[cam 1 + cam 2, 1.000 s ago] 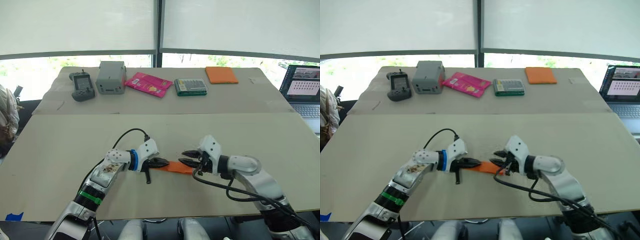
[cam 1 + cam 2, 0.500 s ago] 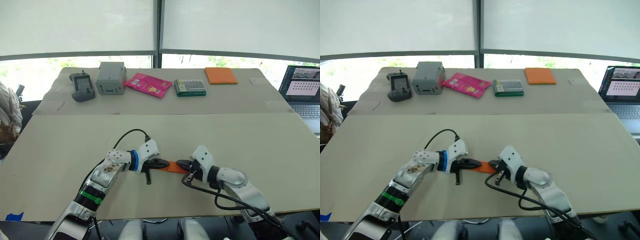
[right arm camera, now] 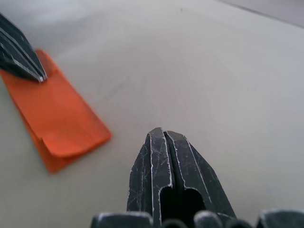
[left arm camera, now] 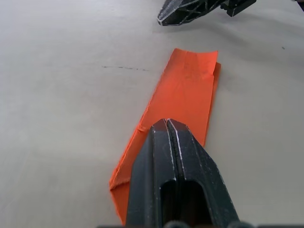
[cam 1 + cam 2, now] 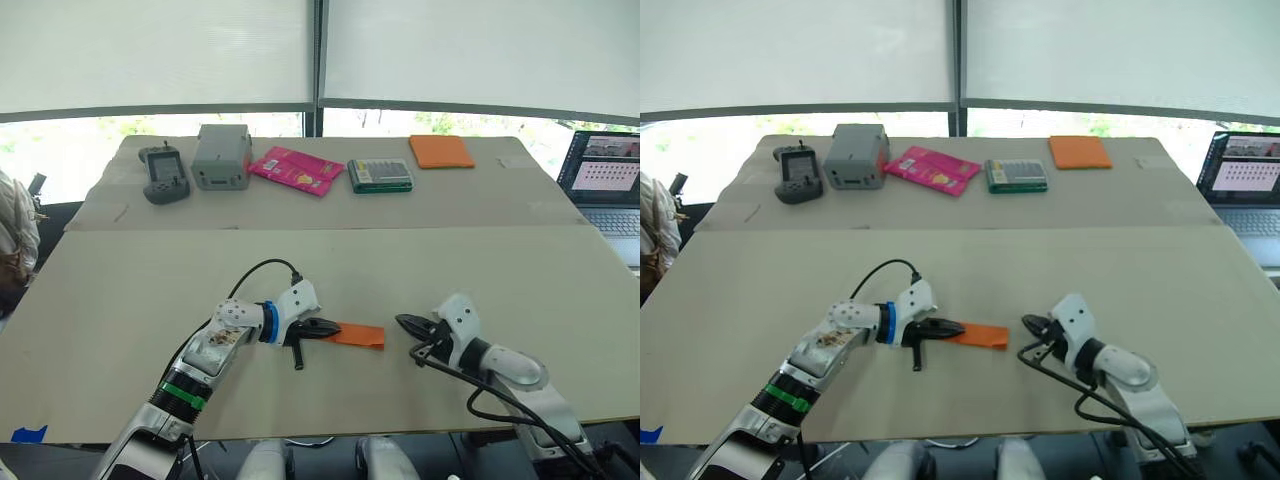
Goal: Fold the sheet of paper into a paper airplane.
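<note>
The sheet of paper (image 5: 360, 336) lies flat on the near table as a narrow, layered orange wedge, the shape of the paper airplane. My left gripper (image 5: 334, 329) is shut, and its tips rest on the left end of the paper (image 4: 186, 92). A short gap of bare table to the paper's right separates it from my right gripper (image 5: 403, 322), which is shut with nothing in it and points back at the paper (image 3: 59, 118). In the right wrist view the left gripper's fingers (image 3: 23, 61) sit on the paper's far end.
Along the far table stand a dark handheld device (image 5: 163, 172), a grey box (image 5: 222, 155), a pink packet (image 5: 293, 168), a green flat box (image 5: 380, 175) and an orange pad (image 5: 442, 151). A laptop (image 5: 605, 180) sits at the right edge.
My right gripper has drawn back to the right, off the paper's right end. The paper now lies flat with that end free. The left gripper has stayed put.
</note>
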You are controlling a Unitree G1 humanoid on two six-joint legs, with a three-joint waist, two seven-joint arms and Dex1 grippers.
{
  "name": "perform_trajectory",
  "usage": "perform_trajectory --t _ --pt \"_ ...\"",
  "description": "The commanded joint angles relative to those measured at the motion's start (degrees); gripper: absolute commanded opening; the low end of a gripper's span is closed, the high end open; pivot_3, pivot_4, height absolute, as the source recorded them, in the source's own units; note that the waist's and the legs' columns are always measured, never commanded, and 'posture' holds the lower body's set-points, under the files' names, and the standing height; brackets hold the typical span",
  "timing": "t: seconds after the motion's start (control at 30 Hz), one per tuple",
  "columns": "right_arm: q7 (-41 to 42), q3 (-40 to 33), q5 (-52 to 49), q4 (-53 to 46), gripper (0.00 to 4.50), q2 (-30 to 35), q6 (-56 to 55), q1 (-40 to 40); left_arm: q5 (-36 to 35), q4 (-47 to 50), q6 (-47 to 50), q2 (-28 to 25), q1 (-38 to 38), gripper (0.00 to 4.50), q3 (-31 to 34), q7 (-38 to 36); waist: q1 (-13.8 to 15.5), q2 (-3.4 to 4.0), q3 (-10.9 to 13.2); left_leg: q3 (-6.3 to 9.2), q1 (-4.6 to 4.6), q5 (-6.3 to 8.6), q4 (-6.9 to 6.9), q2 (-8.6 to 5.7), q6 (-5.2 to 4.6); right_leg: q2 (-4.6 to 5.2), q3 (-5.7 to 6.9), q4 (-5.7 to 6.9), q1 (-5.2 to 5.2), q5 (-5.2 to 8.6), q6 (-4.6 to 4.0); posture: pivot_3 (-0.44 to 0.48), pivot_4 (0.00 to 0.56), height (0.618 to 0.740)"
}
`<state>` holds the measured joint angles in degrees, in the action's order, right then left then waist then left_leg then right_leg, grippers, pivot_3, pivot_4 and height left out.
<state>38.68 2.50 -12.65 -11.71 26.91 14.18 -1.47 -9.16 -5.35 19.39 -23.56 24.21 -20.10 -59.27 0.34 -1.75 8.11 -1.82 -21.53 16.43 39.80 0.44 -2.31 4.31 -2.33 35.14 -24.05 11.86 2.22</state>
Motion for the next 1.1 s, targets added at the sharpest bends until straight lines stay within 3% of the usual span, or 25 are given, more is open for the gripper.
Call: perform_trajectory --t 0.03,0.23,0.53,0.7,1.1 --pt "0.04 3.97 1.31 -2.28 0.01 -1.47 -0.96 -0.13 0.76 -0.05 1.21 0.04 -1.14 0.0 -1.29 -0.1 -0.05 0.0 0.0 0.01 0.0 0.0 -0.02 0.0 0.0 -0.01 0.01 0.0 0.0 0.0 0.0 0.0 0.15 0.74" --pt "-0.44 6.05 3.9 0.52 0.01 -1.49 -3.08 1.91 0.88 0.35 1.5 -0.28 -1.2 0.0 -1.08 -0.17 0.0 0.02 0.0 -0.01 -0.12 0.0 0.0 -0.06 0.0 0.07 0.0 -0.04 -0.06 0.0 0.0 0.0 0.15 0.74" --pt "-0.95 -1.67 0.94 3.27 0.01 1.06 -4.88 5.26 0.97 0.17 1.24 -0.38 -0.97 0.0 -1.16 -0.42 0.19 0.02 0.0 0.0 -0.01 0.0 0.01 -0.03 0.0 0.04 0.01 -0.03 0.03 0.0 0.01 0.0 0.15 0.74" --pt "-1.47 -4.51 -3.27 0.14 0.01 -1.18 -5.6 3.45 1.15 -0.02 0.61 -0.09 -0.92 0.0 -1.43 -0.48 0.17 0.02 0.0 -0.02 -0.04 0.0 0.02 -0.05 0.0 0.07 -0.02 -0.04 0.01 0.0 0.01 0.0 0.15 0.74" --pt "-0.15 8.06 3.08 -3.6 0.01 -0.52 0.54 1.0 1.24 0.31 0.46 0.82 -0.67 0.0 -1.02 0.89 0.04 0.05 -0.01 0.03 -0.14 0.0 0.01 -0.04 0.0 0.03 0.03 -0.02 -0.09 0.0 0.0 0.0 0.15 0.74"
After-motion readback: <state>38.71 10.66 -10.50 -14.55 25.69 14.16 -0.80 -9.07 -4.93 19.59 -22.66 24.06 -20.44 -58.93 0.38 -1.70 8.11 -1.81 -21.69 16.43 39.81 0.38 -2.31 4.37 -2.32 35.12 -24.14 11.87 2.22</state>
